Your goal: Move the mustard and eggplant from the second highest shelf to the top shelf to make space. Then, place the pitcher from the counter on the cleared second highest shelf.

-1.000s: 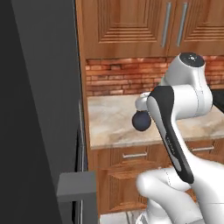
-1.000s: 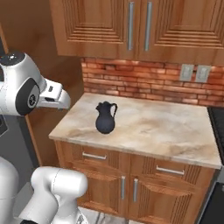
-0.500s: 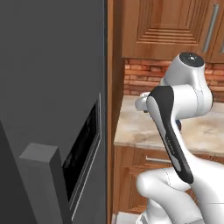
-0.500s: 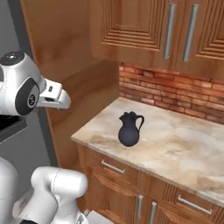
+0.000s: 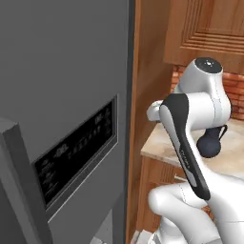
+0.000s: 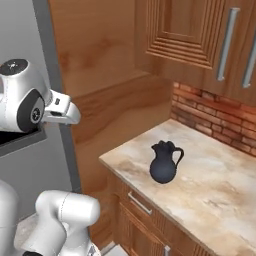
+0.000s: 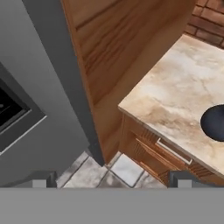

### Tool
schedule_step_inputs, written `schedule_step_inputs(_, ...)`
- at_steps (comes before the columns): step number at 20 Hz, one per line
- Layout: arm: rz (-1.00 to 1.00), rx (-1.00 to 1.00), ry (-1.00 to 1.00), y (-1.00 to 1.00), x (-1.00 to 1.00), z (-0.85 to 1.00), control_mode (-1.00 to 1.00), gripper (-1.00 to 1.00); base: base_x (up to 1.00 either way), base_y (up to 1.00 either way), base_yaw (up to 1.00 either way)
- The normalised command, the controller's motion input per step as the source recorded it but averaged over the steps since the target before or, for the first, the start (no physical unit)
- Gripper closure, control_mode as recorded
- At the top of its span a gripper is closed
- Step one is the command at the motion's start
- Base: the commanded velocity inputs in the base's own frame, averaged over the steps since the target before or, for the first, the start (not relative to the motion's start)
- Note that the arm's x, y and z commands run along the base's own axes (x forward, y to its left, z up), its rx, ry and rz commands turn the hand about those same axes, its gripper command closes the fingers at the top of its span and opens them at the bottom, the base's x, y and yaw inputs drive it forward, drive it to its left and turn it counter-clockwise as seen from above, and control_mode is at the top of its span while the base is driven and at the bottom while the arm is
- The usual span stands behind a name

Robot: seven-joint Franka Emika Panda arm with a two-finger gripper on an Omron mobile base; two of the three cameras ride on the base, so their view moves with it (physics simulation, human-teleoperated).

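Gripper [image 7: 111,181] fingers stand as wide apart as they go, and nothing is between them. In the hand view the two small dark fingertips [image 7: 43,180] poke up at the bottom, one on each side, with bare floor tiles [image 7: 107,173] showing in the gap. The fingers touch nothing.

The pitcher [image 6: 165,161] stands upright on the counter [image 6: 220,185]. It is a dark navy-black jug with a round belly, a thin neck, a flared rim and a handle on its right side in the right base view. It sits near the left end of the counter, out in front of the red brick wall [image 6: 215,112]. In the left base view part of the pitcher peeks out from behind the white arm [image 5: 198,109]. In the hand view only its round dark belly shows at the right edge, on the beige marbled stone.

A tall grey fridge [image 5: 62,95] stands on the left, and its door is open. A dark panel [image 5: 76,152] is set into the door. The panel has small pale marks on it, but they are too blurry to read. A brown wooden side panel [image 7: 118,57] stands between the fridge and the counter. Brown wooden cabinets [image 6: 200,30] hang above the counter, and drawers [image 7: 166,151] with metal handles sit under it.
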Motion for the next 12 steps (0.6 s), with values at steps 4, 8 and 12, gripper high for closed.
schedule_step_inputs(4, 0.00, 0.00, 0.00, 0.00, 0.00, 0.00, 1.00, -1.00, 0.00, -0.75, 0.42)
schedule_step_inputs(8, 0.00, 0.00, 0.00, 0.00, 0.00, 0.00, 1.00, -1.00, 0.00, -0.87, 0.35)
schedule_step_inputs(12, 0.00, 0.00, 0.00, 0.00, 0.00, 0.00, 1.00, -1.00, 0.00, -0.85, 0.26)
